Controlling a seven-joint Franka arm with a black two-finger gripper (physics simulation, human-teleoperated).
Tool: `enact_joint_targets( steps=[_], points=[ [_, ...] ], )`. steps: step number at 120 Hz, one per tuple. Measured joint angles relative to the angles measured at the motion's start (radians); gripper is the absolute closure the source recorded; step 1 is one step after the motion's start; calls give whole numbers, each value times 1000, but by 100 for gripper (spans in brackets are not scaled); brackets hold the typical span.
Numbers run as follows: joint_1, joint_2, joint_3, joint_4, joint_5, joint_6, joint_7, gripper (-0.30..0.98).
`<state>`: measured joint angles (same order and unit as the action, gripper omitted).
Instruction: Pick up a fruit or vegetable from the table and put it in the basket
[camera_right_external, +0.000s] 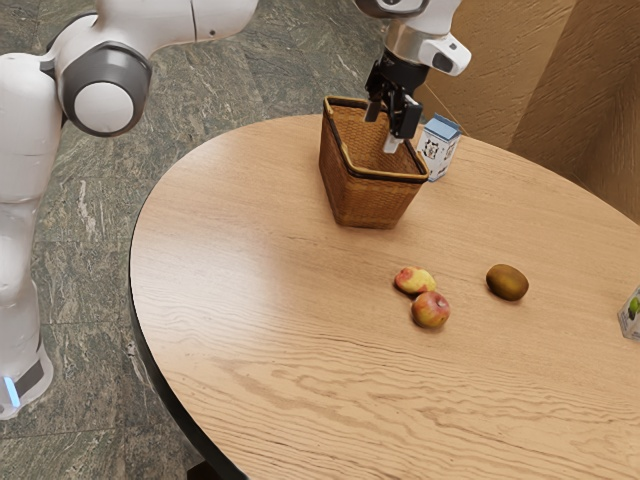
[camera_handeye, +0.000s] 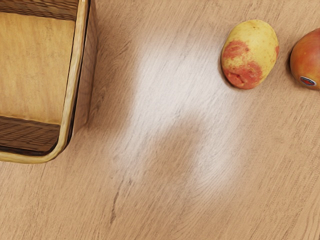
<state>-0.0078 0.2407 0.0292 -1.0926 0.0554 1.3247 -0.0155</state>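
Going L to R in the ext. view: the big white arm (camera_right_external: 28, 130) comes first. Next is the brown wicker basket (camera_right_external: 365, 195), standing up on the round wood bench (camera_right_external: 270, 340). The black end effector (camera_right_external: 382, 127) is up high, seen against the basket's open top, w/ its two fingers (camera_right_external: 391, 144) spread apart. Then comes a yellow & red food, prob. a potato (camera_handeye: 250, 55), on the bench outside the basket. The red & yellow apple (camera_handeye: 307, 57) sits just beside it, w/ a small gap, & has a little sticker. Near the basket stands a blue & white milk carton (camera_right_external: 438, 150). A brown kiwi (camera_right_external: 507, 282) lies on the bench, apart from the apple. Last is a box w/ a bit of green (camera_right_external: 631, 315), cut off at the ext. view's right edge.
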Motion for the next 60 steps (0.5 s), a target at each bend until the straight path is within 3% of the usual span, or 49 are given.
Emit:
enact_joint_targets(
  steps=[29, 41, 60],
  points=[
    [0, 7, 0, 5, -1, 2, -2, 0],
    [1, -36, -5, 127, -18, -20, -3, 0],
    [-16, -64, -185, 149, -68, -52, -20, 0]
  ],
)
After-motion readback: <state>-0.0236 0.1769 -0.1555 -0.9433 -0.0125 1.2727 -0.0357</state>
